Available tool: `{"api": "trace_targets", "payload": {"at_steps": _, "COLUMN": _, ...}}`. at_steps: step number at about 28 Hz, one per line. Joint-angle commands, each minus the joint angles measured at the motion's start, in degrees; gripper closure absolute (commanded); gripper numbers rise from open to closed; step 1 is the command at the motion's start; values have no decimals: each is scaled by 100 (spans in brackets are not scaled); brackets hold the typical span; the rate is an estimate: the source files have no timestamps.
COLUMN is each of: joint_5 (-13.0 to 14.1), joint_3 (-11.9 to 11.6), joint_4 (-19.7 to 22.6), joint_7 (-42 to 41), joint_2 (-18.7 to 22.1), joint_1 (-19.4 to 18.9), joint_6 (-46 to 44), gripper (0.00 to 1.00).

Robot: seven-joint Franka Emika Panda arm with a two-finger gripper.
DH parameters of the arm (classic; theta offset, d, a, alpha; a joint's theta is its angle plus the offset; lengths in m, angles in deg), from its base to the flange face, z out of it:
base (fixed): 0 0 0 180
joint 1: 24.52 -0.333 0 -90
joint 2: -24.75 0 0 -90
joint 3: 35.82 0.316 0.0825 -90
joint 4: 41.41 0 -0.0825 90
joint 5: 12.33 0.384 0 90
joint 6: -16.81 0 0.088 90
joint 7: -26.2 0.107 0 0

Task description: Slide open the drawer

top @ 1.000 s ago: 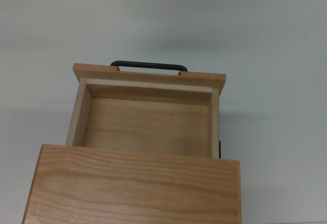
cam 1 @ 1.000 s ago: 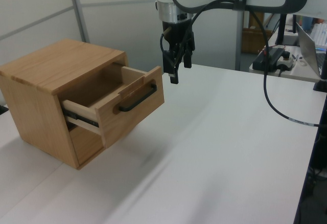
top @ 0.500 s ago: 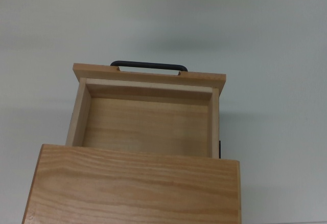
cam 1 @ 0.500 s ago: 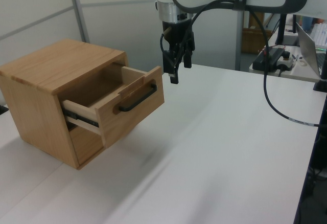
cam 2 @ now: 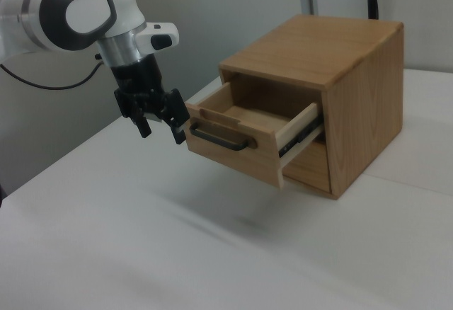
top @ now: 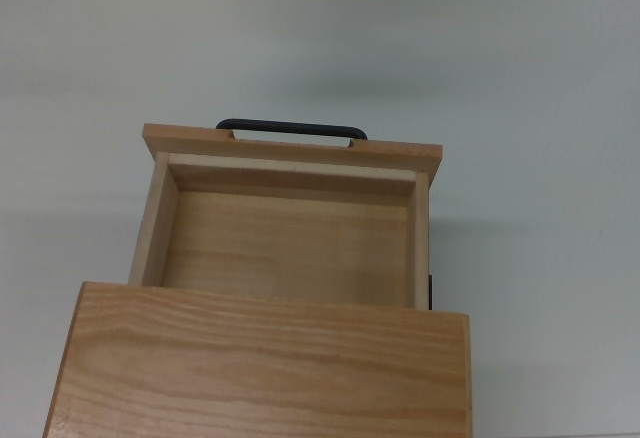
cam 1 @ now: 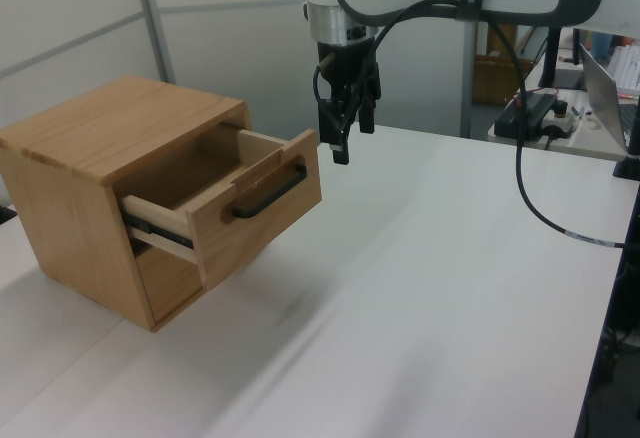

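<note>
Nothing moved: open drawer sits beside the spread-fingered tool

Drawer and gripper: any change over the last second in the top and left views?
Nothing visibly changed. The drawer stays pulled out of the cabinet, and the gripper still hangs open just off the drawer's front corner, clear of the handle.
</note>
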State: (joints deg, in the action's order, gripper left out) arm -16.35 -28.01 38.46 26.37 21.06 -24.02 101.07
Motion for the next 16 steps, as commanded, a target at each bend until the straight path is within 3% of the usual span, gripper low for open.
{"api": "trace_targets", "payload": {"at_steps": 1, "joint_5": -38, "joint_3": 1, "joint_4": -24, "joint_7": -149, "joint_2": 8, "joint_1": -24, "joint_6": -86, "gripper": 0}}
{"api": "trace_targets", "payload": {"at_steps": 16, "joint_5": 76, "joint_3": 36, "joint_4": 20, "joint_7": 79, "joint_2": -150, "joint_1": -59, "joint_6": -42, "gripper": 0}}
